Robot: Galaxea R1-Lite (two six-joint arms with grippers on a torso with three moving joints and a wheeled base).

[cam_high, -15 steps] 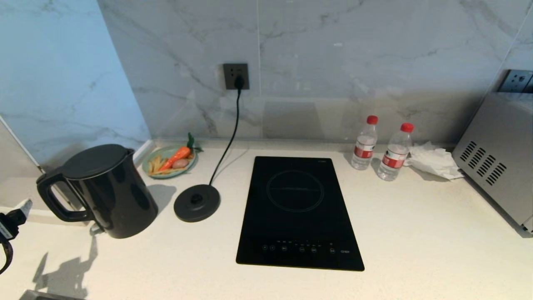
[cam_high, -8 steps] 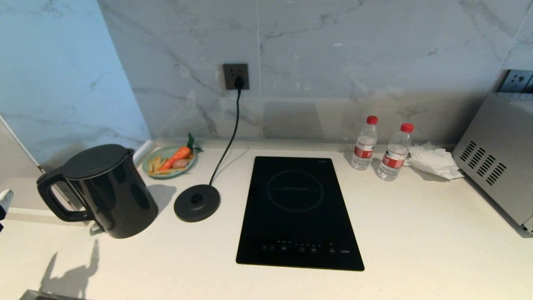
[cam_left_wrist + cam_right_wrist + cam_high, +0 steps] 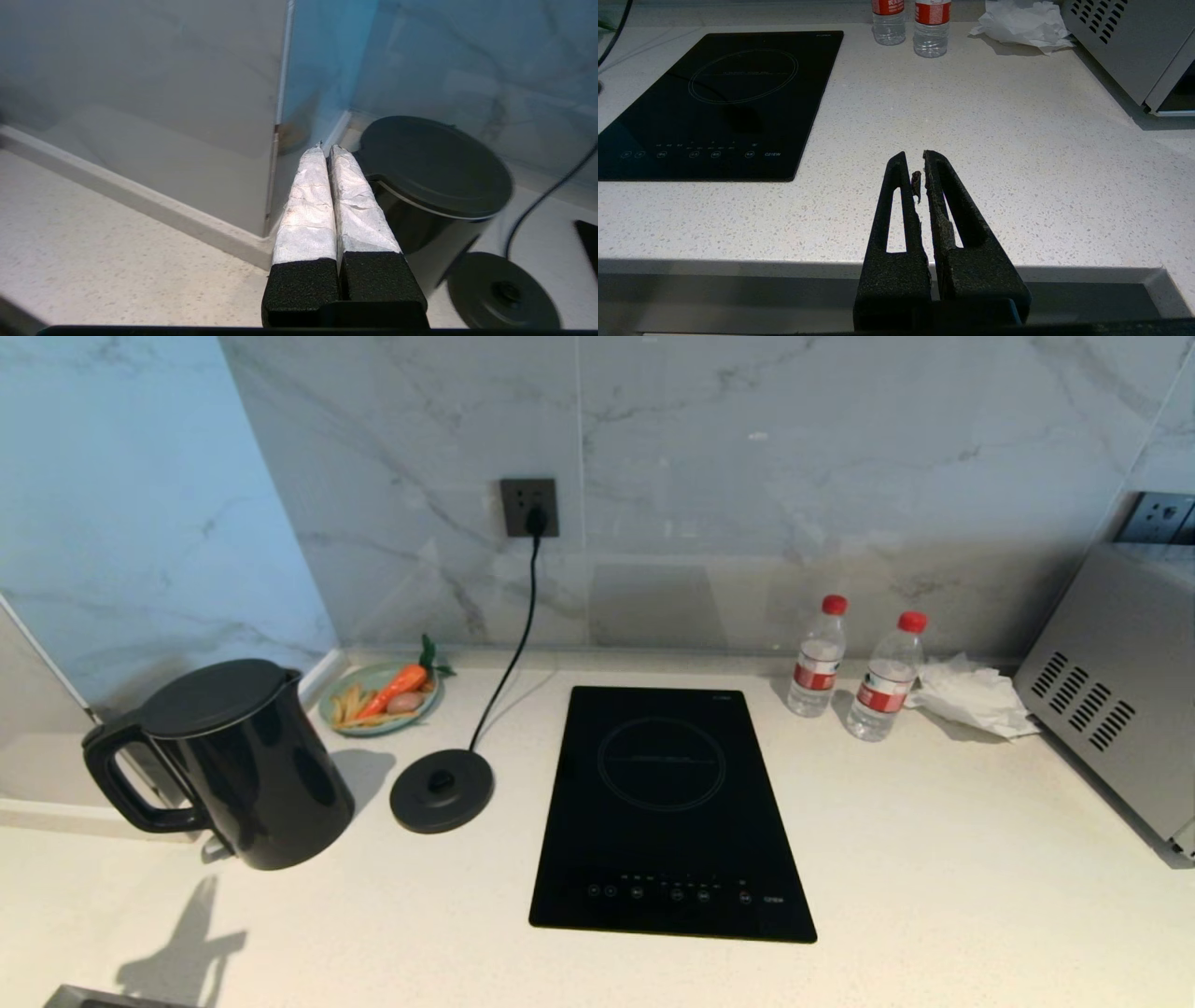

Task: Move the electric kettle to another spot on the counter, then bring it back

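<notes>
The black electric kettle stands upright at the far left of the counter, handle toward the left, off its round base disc. In the left wrist view my left gripper is shut with nothing between its white-wrapped fingers. It hovers apart from the kettle, on the handle side and level with the lid. The handle is hidden behind the fingers. No arm shows in the head view. My right gripper hangs parked and shut over the counter's front edge.
A black induction hob lies mid-counter. The base's cord runs to a wall socket. A plate with a toy carrot sits behind the kettle. Two water bottles, crumpled tissue and a grey appliance stand right.
My left gripper has drawn back out of the head view past the left edge, and its shadow on the counter has shifted. The kettle has not moved.
</notes>
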